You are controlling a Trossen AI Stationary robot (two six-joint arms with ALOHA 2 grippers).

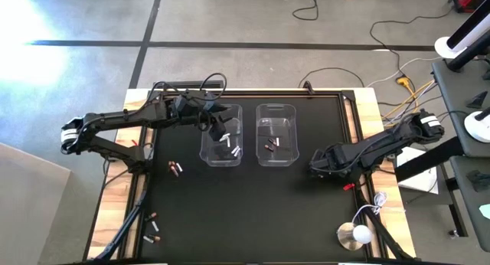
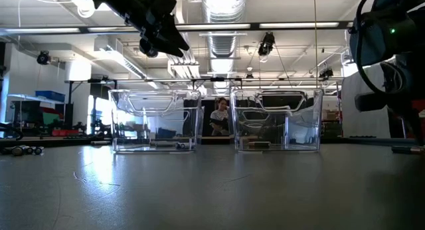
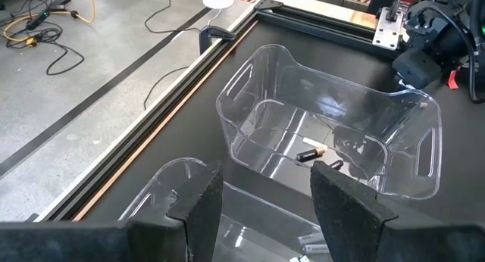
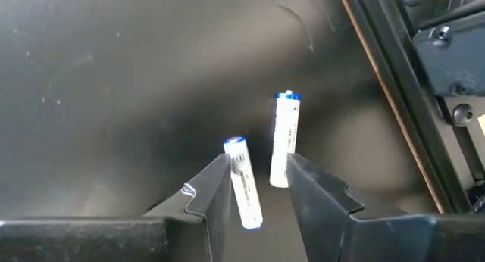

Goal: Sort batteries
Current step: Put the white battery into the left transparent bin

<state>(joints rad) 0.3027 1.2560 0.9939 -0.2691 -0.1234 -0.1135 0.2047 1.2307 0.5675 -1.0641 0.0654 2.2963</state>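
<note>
Two clear plastic bins stand side by side at the table's far middle. The left bin [image 1: 221, 135] holds silvery-white batteries [image 1: 230, 148]; the right bin [image 1: 276, 133] holds dark batteries [image 3: 311, 154]. My left gripper [image 3: 265, 179] is open and empty above the left bin [image 1: 217, 129]. My right gripper [image 4: 258, 167] is open and low over the table, right of the bins [image 1: 315, 164]. Its fingers stand on either side of the near ends of two silvery-white, blue-tipped batteries [image 4: 244, 185] [image 4: 283, 145] lying on the table. More loose batteries lie at the left [image 1: 174, 168] and near left [image 1: 152, 227]. My right gripper comes slanting down at the two silvery-white batteries, its fingers along them. One battery [image 4: 246, 194] lies in the gap close by one finger [image 4: 212, 190], and the other's near end [image 4: 279, 177] is beside the other finger [image 4: 307, 186]. Whether either finger touches a battery cannot be told.
A small red piece [image 1: 348, 186] lies near my right arm. A white round object with a cord [image 1: 355, 234] sits at the near right corner. The table has raised black rails [image 1: 361, 119]. A person [image 2: 219, 115] shows far behind the bins. Bare black table lies in front of the bins.
</note>
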